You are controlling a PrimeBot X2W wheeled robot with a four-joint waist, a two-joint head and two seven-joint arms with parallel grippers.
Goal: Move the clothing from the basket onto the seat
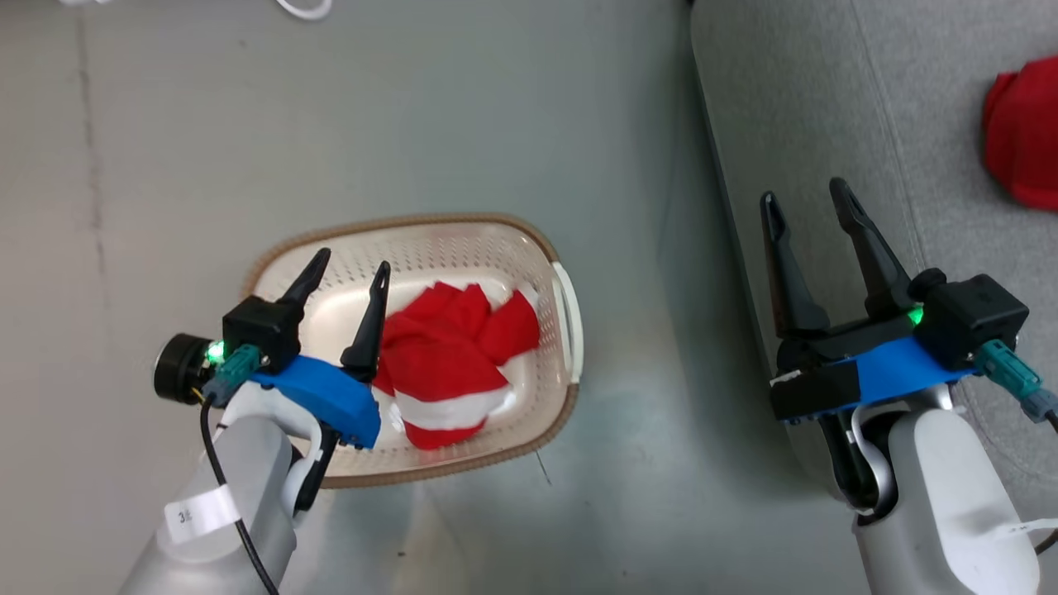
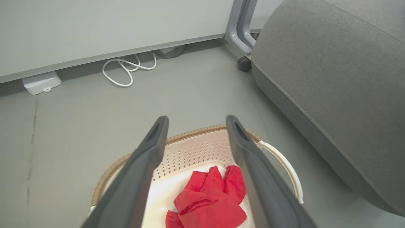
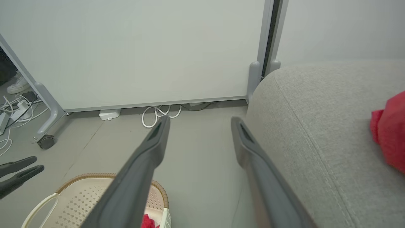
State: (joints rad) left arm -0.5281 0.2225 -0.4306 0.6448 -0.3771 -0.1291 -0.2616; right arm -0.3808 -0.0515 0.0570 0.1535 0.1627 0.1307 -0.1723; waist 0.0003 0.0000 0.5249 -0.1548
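Nearest, the left gripper hovers spread wide and empty over the nine o'clock side of the basket. Inside it a striped red garment lies crumpled. At three o'clock the right gripper, equally wide and empty, hangs above the edge of the grey sofa, where a second red garment rests. The wrist views add a coiled white cable below the wall panel.

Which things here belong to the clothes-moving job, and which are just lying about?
Job: basket, striped red garment in it, sofa, second red garment lying on it, left tool and right tool, both open.
Lying about: white cable, white box by the wall, panel caster.
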